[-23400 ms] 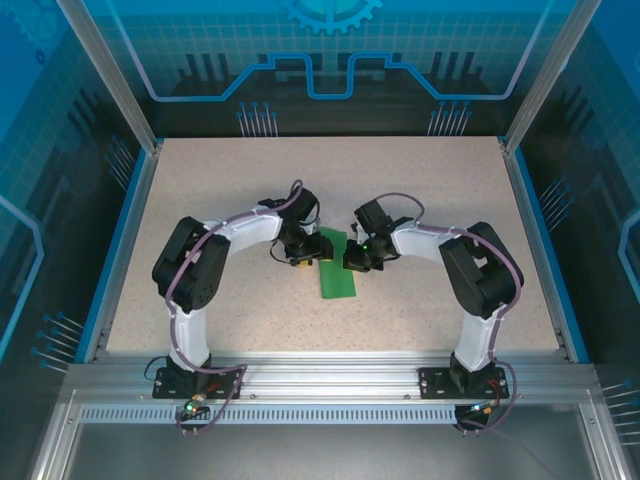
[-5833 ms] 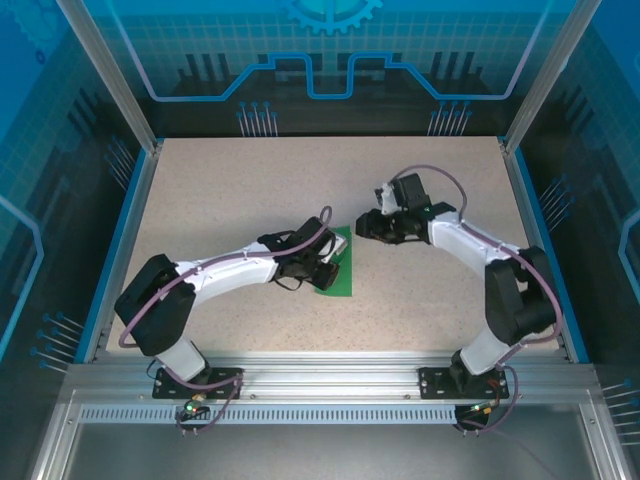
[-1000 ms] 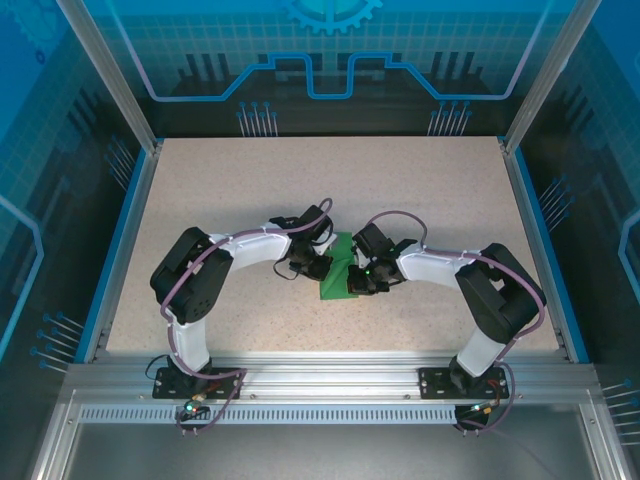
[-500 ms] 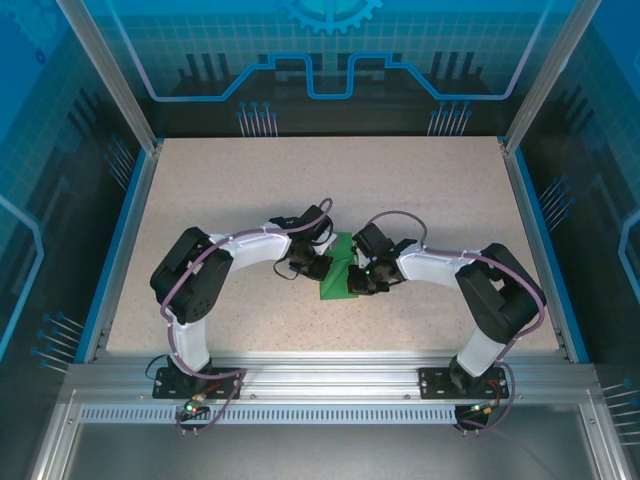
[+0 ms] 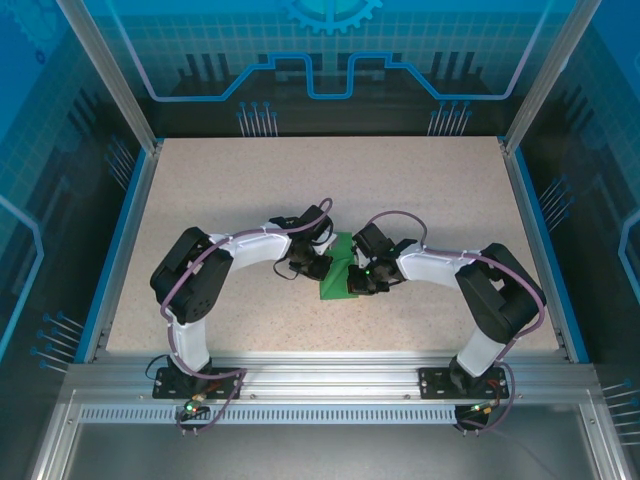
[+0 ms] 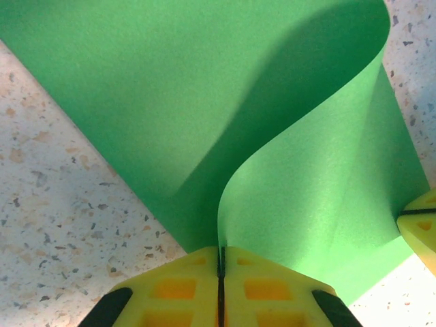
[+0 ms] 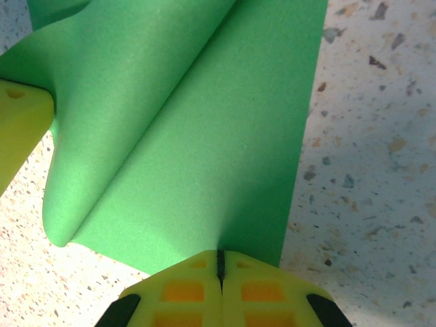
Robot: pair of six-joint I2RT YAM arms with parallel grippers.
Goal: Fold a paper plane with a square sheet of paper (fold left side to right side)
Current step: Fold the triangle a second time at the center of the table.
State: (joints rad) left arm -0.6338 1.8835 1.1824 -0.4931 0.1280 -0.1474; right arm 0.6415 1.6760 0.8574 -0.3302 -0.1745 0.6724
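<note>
The square sheet of paper [image 5: 333, 280], bright green, lies mid-table as a narrow folded strip between both grippers. My left gripper [image 5: 318, 266] is shut on a raised flap of the green paper [image 6: 306, 197], whose edge curls up into the seam between the yellow fingers [image 6: 184, 286]. My right gripper [image 5: 353, 280] is shut, its tip resting on the near edge of the flat paper [image 7: 204, 157], close to the paper's right side. The left gripper's yellow finger [image 7: 20, 129] touches the lifted fold at the left of the right wrist view.
The speckled table [image 5: 250, 200] is bounded by blue side rails [image 5: 118, 250] and an aluminium front rail [image 5: 320, 375]. Both arms bend inward from their bases [image 5: 195, 380] and meet at the centre. Clear walls close off the back.
Nothing has visibly moved over the last second. Compared with several seconds ago, the right gripper has moved towards the near edge of the paper, and the left gripper is still at the paper.
</note>
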